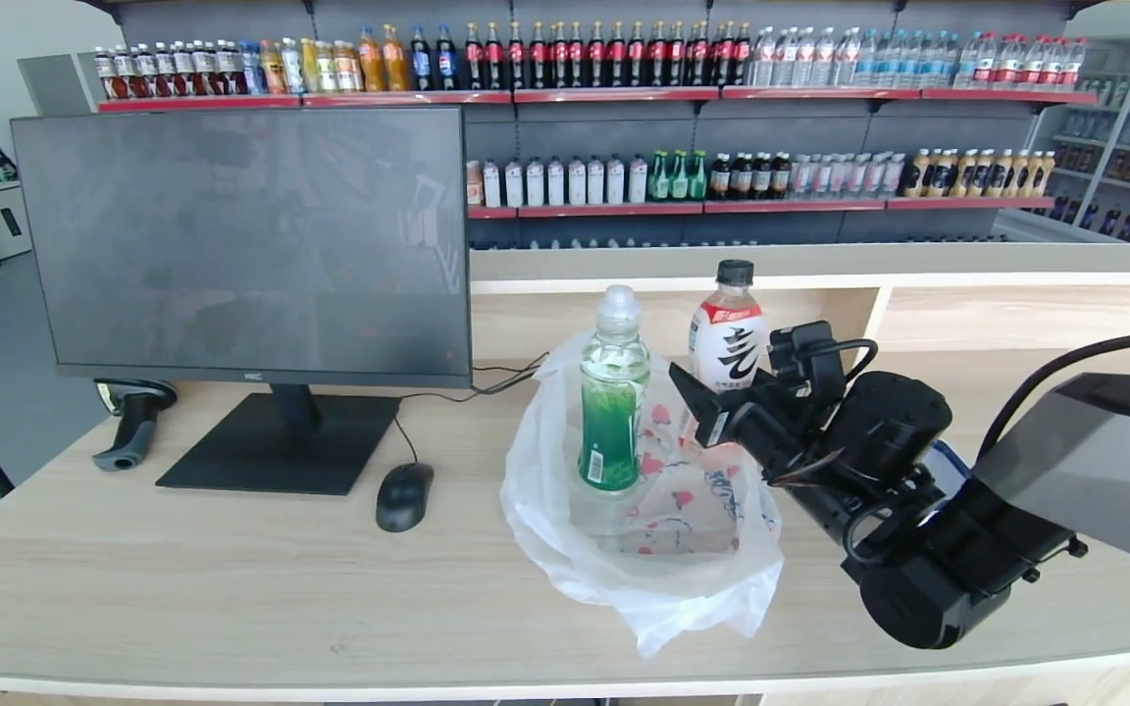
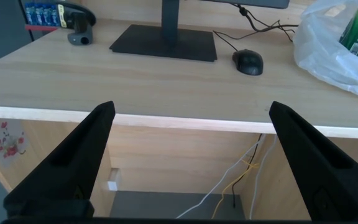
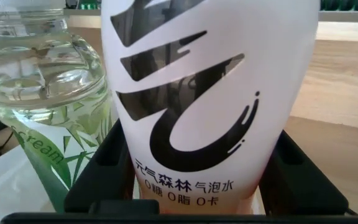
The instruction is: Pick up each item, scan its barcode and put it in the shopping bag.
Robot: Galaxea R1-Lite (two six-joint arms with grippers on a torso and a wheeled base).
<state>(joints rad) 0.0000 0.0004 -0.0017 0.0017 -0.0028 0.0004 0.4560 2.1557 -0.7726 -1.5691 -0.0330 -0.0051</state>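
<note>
Keeps left pincer [image 2: 191, 109] low before the counter [image 2: 135, 81] edge, jaws apart, empty. Farther in, clamps right pincer [image 1: 710, 412] on the upright white bottle [image 1: 727, 338] — over the bag [image 1: 663, 579], at its far right part, green bottle [image 1: 612, 412] already inside. Likely needs a short leftward shift — scanner [image 1: 133, 422] well apart, far left.

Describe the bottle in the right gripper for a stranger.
Right of the monitor on the counter lies a white shopping bag. At its far edge, in the right gripper, is the bottle: black cap, white label with a black brushstroke, unlike the green bottle in the bag.
</note>
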